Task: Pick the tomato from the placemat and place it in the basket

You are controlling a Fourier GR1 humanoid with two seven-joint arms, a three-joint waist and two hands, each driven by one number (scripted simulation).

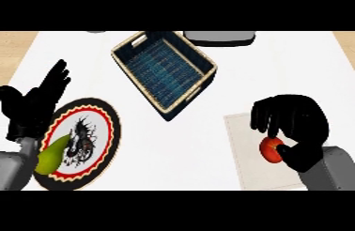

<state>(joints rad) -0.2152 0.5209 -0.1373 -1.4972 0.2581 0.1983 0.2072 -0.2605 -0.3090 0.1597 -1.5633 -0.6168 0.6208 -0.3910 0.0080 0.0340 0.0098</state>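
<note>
1. Task object: the tomato (270, 149) is red, smooth and rounded. Only part of its skin shows, since fingers cover its upper and right sides. It sits at 4 o'clock in the view, over the pale grey placemat (244, 152); whether it touches the mat cannot be told.
2. Right robot hand (303, 123): the fingers and thumb are curled round the tomato, gripping it.
3. Left robot hand (33, 104): at 9 o'clock, fingers straight, holding nothing.
4. Basket (136, 80): at 12 o'clock on the white surface (180, 150), rectangular, with a tan woven rim and dark blue lining. It lies well apart from the tomato, at the tomato's 11 o'clock.
5. Plate (105, 127): at 8 o'clock, with a black border, a red scalloped ring and a black ornament. A green fruit (54, 155) lies on its left part.
</note>
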